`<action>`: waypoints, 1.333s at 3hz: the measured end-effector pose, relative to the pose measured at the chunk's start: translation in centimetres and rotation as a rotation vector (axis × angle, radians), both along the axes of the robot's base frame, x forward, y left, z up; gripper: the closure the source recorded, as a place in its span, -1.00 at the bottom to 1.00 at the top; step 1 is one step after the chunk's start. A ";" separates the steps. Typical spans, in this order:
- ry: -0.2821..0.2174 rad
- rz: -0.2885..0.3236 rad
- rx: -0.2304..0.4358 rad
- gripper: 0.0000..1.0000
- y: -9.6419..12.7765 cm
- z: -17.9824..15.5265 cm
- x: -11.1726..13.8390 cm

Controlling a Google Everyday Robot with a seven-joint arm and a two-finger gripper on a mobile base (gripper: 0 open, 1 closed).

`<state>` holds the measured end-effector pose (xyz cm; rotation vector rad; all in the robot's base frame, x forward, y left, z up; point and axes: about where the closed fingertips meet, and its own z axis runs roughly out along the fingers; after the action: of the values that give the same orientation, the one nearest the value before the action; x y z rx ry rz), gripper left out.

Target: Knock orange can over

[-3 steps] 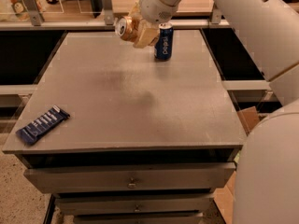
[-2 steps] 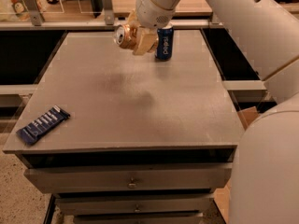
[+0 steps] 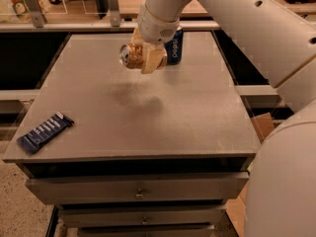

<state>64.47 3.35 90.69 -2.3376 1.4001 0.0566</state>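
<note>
The gripper point(image 3: 149, 59), clasping the orange can point(image 3: 131, 56) sideways just left of the blue can point(image 3: 174, 45), should lay it down gently.

Views: one, the camera view.
Position: high up, near the front edge of the tabletop point(image 3: 197, 112), beside the robot's body point(image 3: 286, 181), which fills the lower right corner.
Direction: forward and steeply down, toward the far edge and the rail point(image 3: 59, 26) behind it.
Nearness: close; the tabletop spans most of the frame, and the drawers point(image 3: 138, 189) under its front edge are in sight.
Arm point(image 3: 237, 19): enters at the top right and runs left to the tool.
Tool point(image 3: 148, 59): upper middle of the frame, over the tabletop's far half, clasping the orange can point(image 3: 131, 56) sideways in the air.
</note>
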 end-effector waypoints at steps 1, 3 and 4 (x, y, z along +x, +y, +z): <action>0.017 -0.017 -0.043 0.65 -0.3 -1.2 -1.1; 0.049 -0.033 -0.123 -0.28 -0.2 -3.9 -3.0; 0.077 -0.032 -0.165 -0.74 -0.4 -5.4 -3.9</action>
<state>60.58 2.97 85.33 -2.4695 1.5318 0.0221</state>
